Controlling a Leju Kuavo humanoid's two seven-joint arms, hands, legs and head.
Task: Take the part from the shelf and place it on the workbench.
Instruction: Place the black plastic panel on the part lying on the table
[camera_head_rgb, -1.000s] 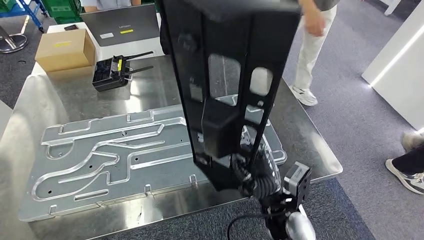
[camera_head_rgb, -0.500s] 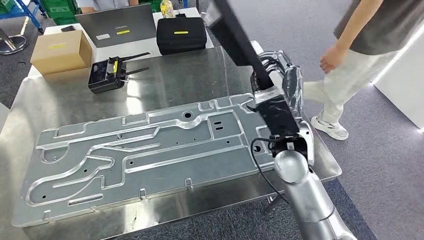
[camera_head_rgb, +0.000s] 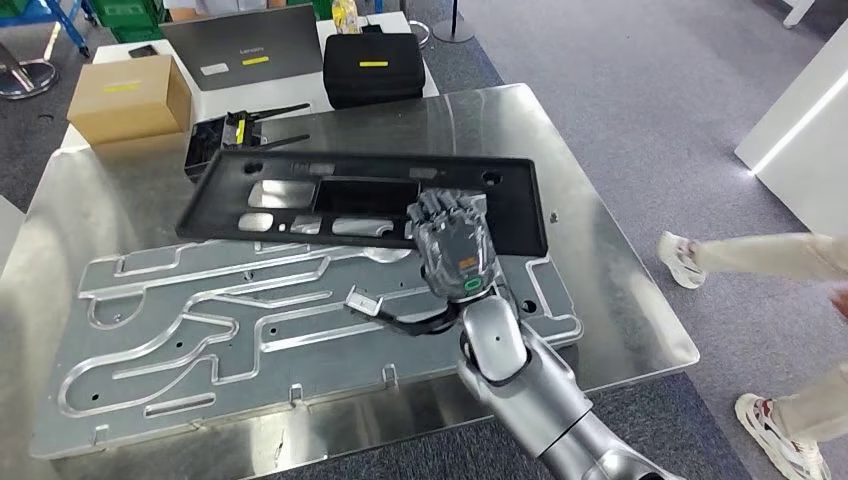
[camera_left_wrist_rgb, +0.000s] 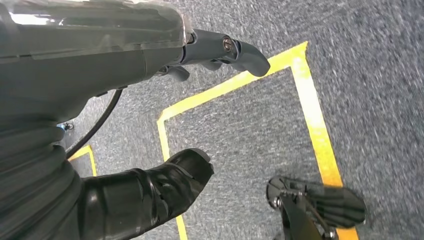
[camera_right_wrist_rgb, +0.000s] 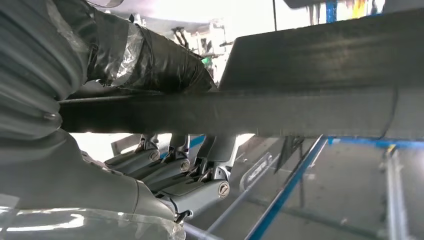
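Our right hand (camera_head_rgb: 455, 247) grips the long flat black plastic panel (camera_head_rgb: 365, 200) by its near edge, above the steel desk (camera_head_rgb: 600, 270); our left hand (camera_left_wrist_rgb: 150, 195) hangs spread over carpet.

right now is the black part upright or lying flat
Roughly flat: the black part stretches level across the workbench, gripped at its near edge by the right robot hand.

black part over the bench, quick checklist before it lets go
1. Right hand grips the black part: ok.
2. Part lies flat over the workbench: ok.
3. Part fully resting on the machined plate: cannot tell.
4. Part's far corner clear of the controller: cannot tell, it looks overlapped.
5. Left hand out of the way, holding nothing: ok.
6. Person clear of the bench: ok, but close by.
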